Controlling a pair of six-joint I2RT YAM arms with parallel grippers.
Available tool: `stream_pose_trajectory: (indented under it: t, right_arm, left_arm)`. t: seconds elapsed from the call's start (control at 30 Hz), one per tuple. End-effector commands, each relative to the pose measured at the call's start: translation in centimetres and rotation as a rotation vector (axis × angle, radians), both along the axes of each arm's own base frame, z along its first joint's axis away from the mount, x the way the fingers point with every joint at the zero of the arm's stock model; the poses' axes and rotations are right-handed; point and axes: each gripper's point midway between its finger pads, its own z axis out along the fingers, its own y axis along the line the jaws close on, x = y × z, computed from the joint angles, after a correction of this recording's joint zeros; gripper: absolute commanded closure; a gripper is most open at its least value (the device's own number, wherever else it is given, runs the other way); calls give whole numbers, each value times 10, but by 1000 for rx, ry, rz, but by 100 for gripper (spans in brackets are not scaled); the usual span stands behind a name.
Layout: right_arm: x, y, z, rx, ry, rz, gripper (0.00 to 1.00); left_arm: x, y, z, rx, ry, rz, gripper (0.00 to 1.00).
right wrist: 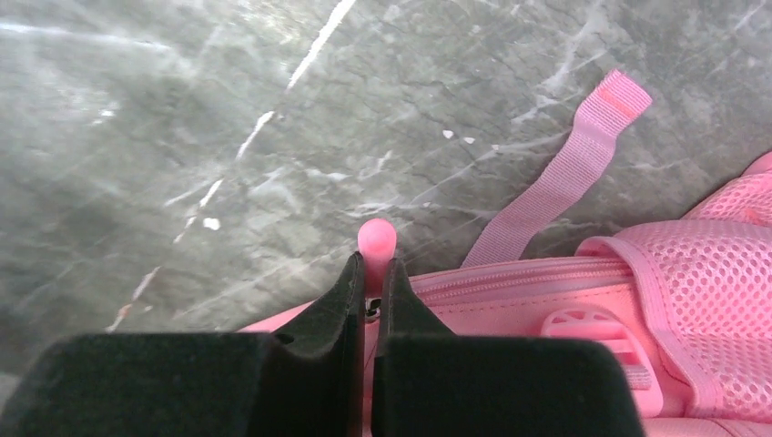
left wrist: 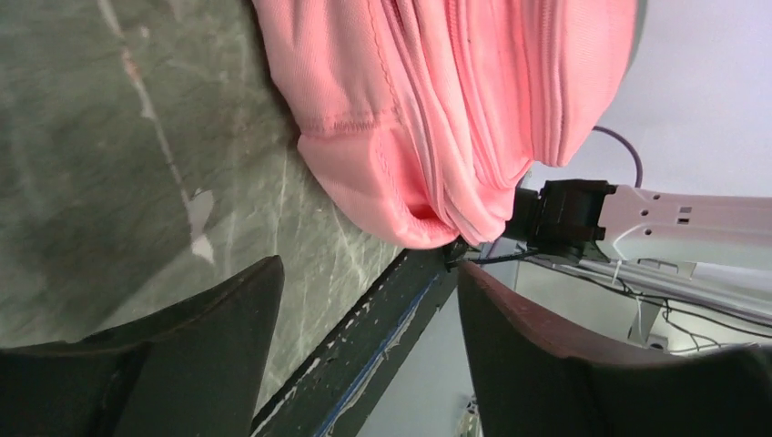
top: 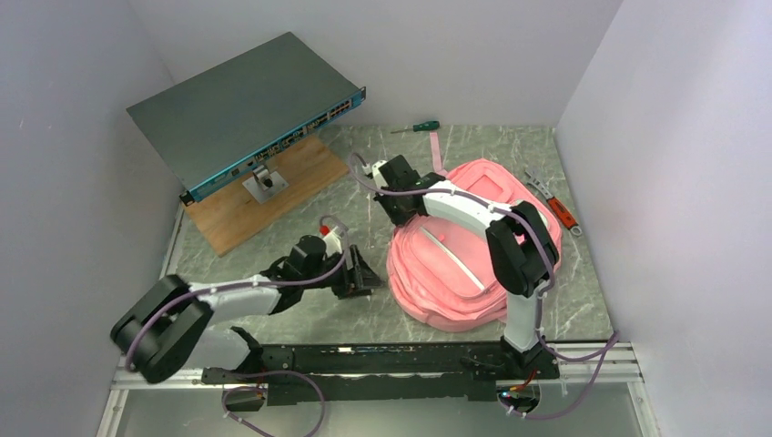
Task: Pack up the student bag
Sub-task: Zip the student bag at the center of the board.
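Note:
The student bag (top: 455, 264) is a pink backpack lying flat on the right half of the marble table. My right gripper (top: 399, 217) reaches over its far left edge. In the right wrist view this gripper (right wrist: 374, 259) is shut on a small pink zipper pull (right wrist: 376, 238), whose rounded tip sticks out past the fingertips beside the bag's zip line (right wrist: 546, 300). My left gripper (top: 368, 279) hovers low just left of the bag. In the left wrist view it (left wrist: 369, 266) stands open with nothing between its fingers, and the bag's folded pink edge (left wrist: 455, 100) lies ahead of it.
A grey network switch (top: 246, 109) rests tilted on a stand over a wooden board (top: 264, 196) at the back left. A green screwdriver (top: 417, 127) lies at the back. A red-handled tool (top: 557, 209) lies right of the bag. A loose pink strap (right wrist: 564, 177) trails on the table.

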Motion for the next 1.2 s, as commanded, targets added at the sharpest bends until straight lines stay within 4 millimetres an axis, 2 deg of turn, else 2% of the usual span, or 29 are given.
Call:
stream_pose_trajectory:
  t: [0.0,0.1,0.23,0.37,0.43,0.57,0.7,0.83,0.9,1.03,1.17]
  right_arm:
    - [-9,33,42,225,28,48,100]
    - [-18,46,56,328,82,35,100]
    - [-27,55,78,450,128,31,100]
    - [-37,59,91,508,160,51,100]
    - [-42,59,94,511,179,49,100]
    - [-72,65,88,528,247,82,100]
    - [-102,74,83,560,306,135,100]
    - [-88,70,87,551,230,120,100]
    - [-80,77,97,566,214,145,100]
    - [-81,93,111,620,239,190,100]
    - [-84,85,106,607,227,186,100]
  left_arm:
    - [10,-43,34,-143,-53,-81,20]
    - [14,-60,16,-133,-4,-102,20]
    - [19,-68,-2,-156,41,-94,35]
    - [23,-75,-13,-185,75,-99,64]
    - [31,-73,-11,-214,65,-70,77]
    - [56,-64,-5,-205,23,-18,99]
    - [77,-53,11,-152,-68,13,100]
    - [76,-50,24,-100,-130,-20,100]
    - [72,-50,27,-108,-132,-39,100]
    - [71,-49,40,-127,-163,-83,98]
    - [56,-31,49,-89,-219,-98,56]
